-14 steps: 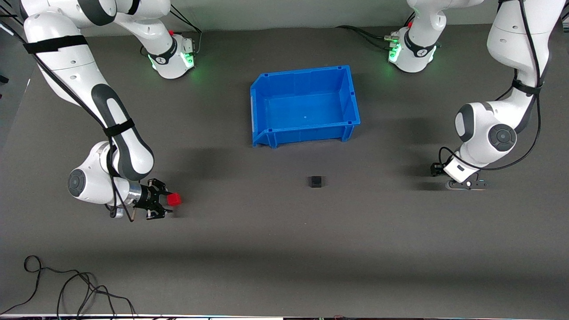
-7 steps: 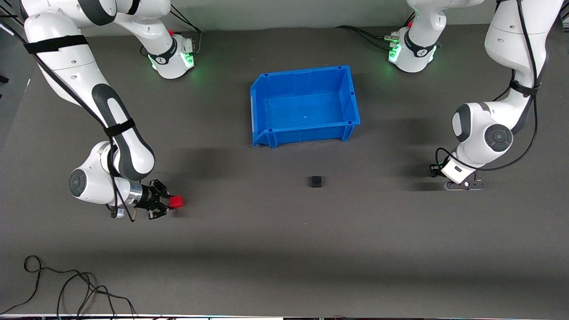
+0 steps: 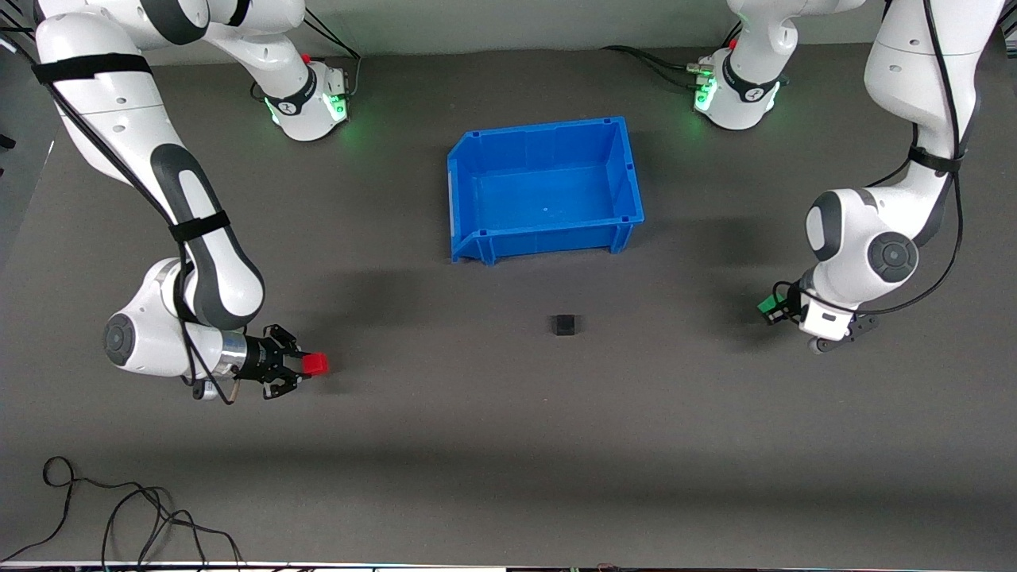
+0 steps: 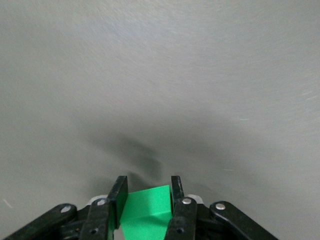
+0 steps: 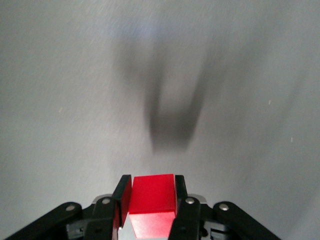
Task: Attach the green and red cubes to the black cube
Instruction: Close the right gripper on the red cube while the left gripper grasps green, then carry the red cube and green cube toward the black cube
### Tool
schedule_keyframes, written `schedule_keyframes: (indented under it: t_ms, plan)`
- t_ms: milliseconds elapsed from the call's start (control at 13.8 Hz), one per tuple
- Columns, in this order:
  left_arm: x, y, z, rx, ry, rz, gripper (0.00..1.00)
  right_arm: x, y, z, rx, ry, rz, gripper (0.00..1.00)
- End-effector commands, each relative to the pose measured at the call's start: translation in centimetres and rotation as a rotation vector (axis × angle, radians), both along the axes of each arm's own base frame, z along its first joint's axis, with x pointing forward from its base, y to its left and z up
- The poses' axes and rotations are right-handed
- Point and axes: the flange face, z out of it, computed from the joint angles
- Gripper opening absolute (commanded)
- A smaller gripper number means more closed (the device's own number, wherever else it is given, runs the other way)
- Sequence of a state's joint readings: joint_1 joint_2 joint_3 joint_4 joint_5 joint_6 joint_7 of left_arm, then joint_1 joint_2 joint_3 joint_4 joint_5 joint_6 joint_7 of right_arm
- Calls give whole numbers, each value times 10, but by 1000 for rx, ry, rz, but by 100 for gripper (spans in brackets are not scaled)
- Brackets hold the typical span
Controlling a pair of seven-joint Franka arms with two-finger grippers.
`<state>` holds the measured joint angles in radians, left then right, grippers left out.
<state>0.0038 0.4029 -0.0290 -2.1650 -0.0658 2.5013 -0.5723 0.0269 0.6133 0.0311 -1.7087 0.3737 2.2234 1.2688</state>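
Observation:
The black cube [image 3: 565,324] sits on the dark table mid-way between the arms, nearer the front camera than the blue bin. My right gripper [image 3: 308,365] is shut on the red cube [image 3: 315,364] and holds it just above the table at the right arm's end; the red cube also shows between the fingers in the right wrist view [image 5: 153,196]. My left gripper [image 3: 772,307] is shut on the green cube [image 3: 767,304] above the table at the left arm's end; the green cube also shows in the left wrist view [image 4: 148,207].
The open blue bin [image 3: 475,187] stands empty, farther from the front camera than the black cube. A loose black cable [image 3: 119,516] lies at the table's near edge toward the right arm's end.
The left gripper has turned and risen, so the green cube now shows at its tip. The right gripper has risen slightly with the red cube, shifting slightly nearer the front camera.

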Motion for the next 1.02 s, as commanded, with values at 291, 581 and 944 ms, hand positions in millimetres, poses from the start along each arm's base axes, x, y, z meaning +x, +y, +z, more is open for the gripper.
schedule_keyframes:
  t_ms: [291, 581, 944]
  plan:
    - [20, -122, -1, -136, 65, 415, 0, -1, 121, 19, 71, -1, -109, 34]
    - [35, -234, -2, -145, 69, 557, 0, -21, 253, 9, 66, -45, -229, 34]
    - [43, -296, -10, -134, 61, 644, 0, -65, 361, -12, 76, -66, -274, 34]
